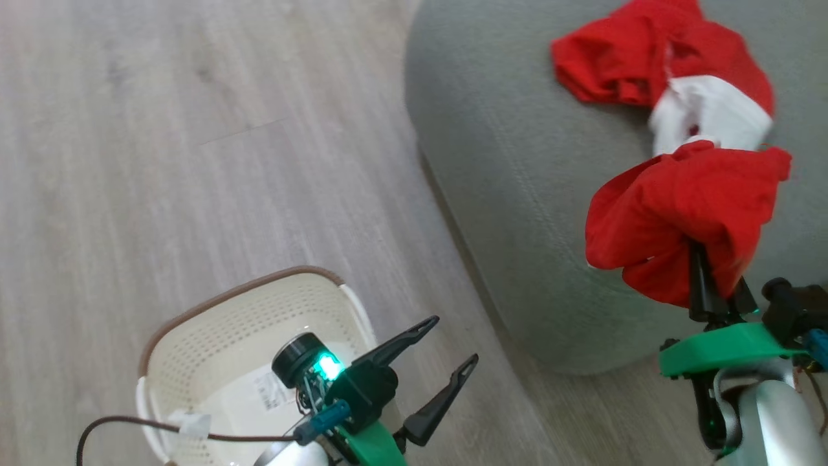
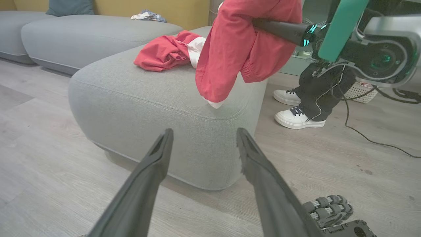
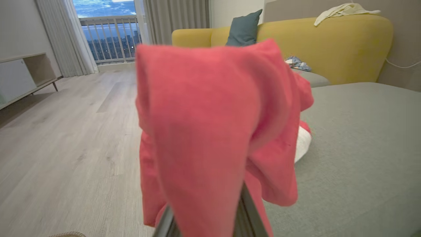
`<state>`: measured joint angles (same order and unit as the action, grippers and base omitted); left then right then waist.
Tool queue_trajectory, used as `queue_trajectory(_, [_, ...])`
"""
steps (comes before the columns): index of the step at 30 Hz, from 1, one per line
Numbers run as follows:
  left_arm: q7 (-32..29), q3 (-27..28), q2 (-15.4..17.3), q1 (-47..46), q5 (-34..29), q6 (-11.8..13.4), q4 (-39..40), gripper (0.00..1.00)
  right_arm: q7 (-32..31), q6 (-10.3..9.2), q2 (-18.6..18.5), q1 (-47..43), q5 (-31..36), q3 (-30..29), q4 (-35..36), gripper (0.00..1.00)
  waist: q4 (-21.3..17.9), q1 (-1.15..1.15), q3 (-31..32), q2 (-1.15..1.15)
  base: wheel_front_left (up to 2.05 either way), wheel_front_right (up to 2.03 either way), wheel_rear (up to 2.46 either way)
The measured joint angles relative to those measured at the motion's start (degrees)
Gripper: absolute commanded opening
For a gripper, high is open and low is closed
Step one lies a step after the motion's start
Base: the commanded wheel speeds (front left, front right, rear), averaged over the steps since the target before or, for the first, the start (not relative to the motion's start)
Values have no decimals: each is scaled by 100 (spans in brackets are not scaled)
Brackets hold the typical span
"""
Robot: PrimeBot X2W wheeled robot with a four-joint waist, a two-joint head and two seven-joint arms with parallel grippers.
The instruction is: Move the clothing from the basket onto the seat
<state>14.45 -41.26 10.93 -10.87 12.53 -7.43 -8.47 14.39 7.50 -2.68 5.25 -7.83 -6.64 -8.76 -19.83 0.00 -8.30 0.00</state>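
My right gripper (image 1: 704, 259) is shut on a red piece of clothing (image 1: 686, 207), which hangs bunched over the near edge of the grey-green seat (image 1: 517, 162). In the right wrist view this clothing (image 3: 204, 125) drapes over the fingers and hides their tips. A second red garment with a white panel (image 1: 653, 65) lies on the seat further back, also seen in the left wrist view (image 2: 164, 52). The cream basket (image 1: 194, 336) stands on the floor at lower left and no red fabric shows inside it. My left gripper (image 1: 453, 342) hovers open beside the basket, nothing between its fingers (image 2: 158, 154).
A person's feet in white shoes (image 2: 296, 118) stand on the far side of the seat, with a black cable (image 2: 368, 138) trailing on the wood floor. A yellow sofa (image 3: 329, 42) with a teal cushion (image 3: 243, 29) and a long grey couch (image 2: 82, 33) stand behind.
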Motion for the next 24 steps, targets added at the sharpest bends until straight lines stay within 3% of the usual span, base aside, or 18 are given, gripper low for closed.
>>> queue_trajectory(8, [0, -67, 14, -34, 0, 0, 8, 100, 0, 0, 0, -4, -125, -25, 38, 0, -380, 0, -90, 0, 0, 0, 0])
queue_trajectory(24, [0, -138, 96, -128, -11, 0, 43, 100, 0, 0, 2, 293, 167, -276, 324, 0, -281, 0, -353, 0, 0, 0, 0])
